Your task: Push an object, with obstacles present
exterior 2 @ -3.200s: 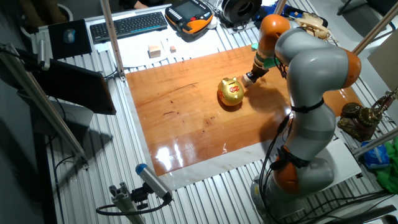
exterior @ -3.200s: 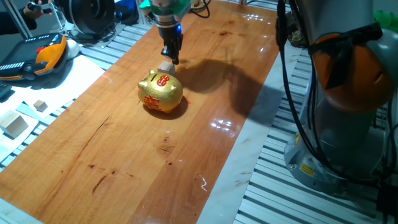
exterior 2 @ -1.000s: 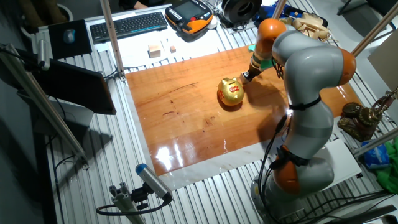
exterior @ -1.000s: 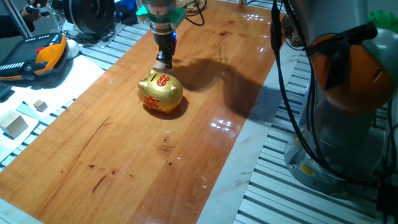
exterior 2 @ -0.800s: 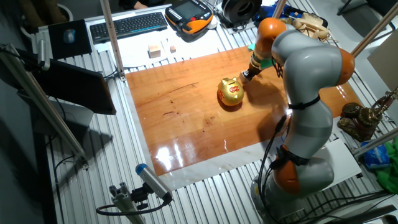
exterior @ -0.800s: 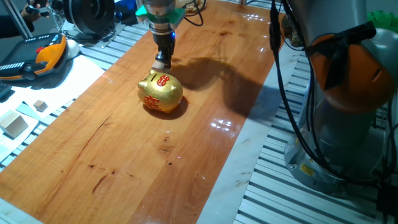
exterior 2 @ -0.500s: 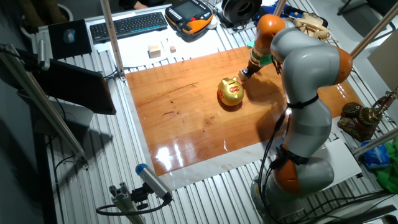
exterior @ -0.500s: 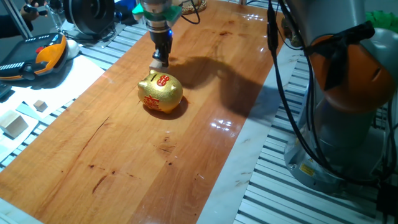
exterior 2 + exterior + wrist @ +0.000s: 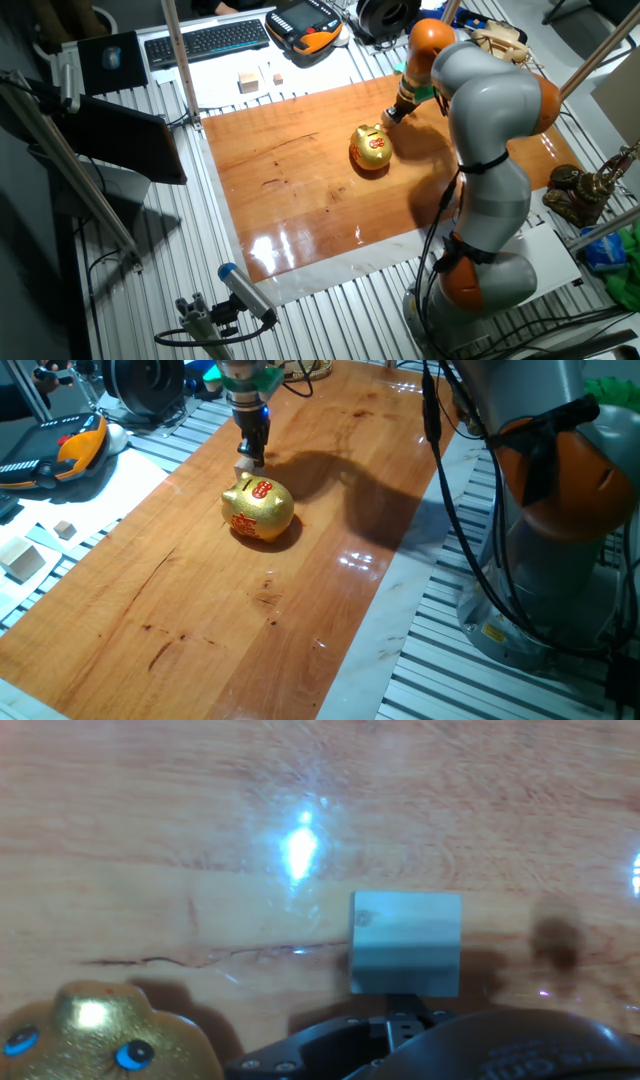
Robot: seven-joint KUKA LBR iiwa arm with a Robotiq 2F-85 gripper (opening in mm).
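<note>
Gripper low behind cube, frame middle – jaws look pressed together. Push straight, slow – keep cube away from piggy bank, lower left.

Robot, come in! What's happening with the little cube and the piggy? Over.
Gripper low on the table, jaws right behind the small wooden cube, shut. Cube on the wood, ungrasped. Golden piggy bank close beside, not touching the cube.

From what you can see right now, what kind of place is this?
Most likely a robotics lab. A robot arm works at a wooden table, pushing a small wooden cube past a golden piggy bank, with a keyboard nearby.
</note>
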